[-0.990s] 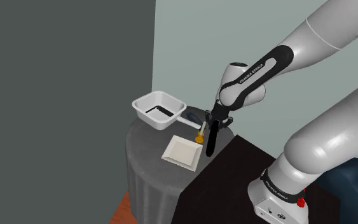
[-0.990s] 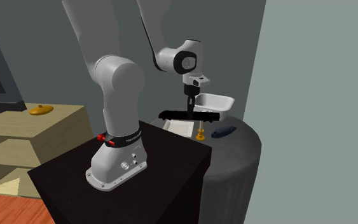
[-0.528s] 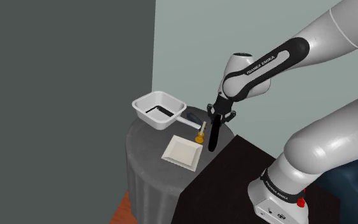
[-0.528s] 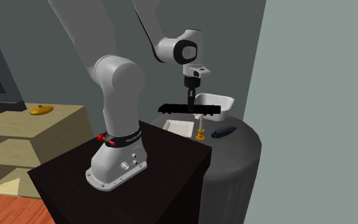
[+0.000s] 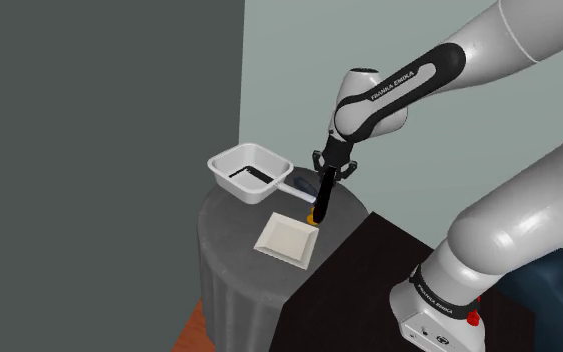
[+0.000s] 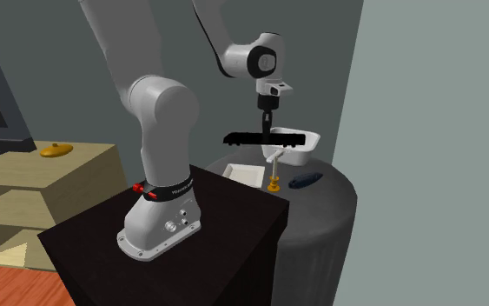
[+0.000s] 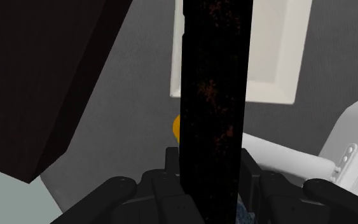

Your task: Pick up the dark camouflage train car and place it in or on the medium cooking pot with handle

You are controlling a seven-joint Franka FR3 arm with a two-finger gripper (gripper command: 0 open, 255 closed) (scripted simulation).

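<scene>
Above the round grey table (image 5: 231, 265), the black gripper (image 5: 323, 183) is clamping the dark train car (image 6: 264, 137) at mid-length, so it is hanging level and clear of the surface. The white pot (image 5: 250, 170) is sitting just beyond. An orange-based peg (image 5: 314, 214), a dark blue object (image 6: 304, 182) and a white plate (image 5: 287, 238) are lying underneath; the peg is looking likeliest to snag.

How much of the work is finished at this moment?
Done: the claw is shut on the dark train car, lifted off the table. In hand: the car hangs near the white pot. Left: bring it over the pot and release.
</scene>
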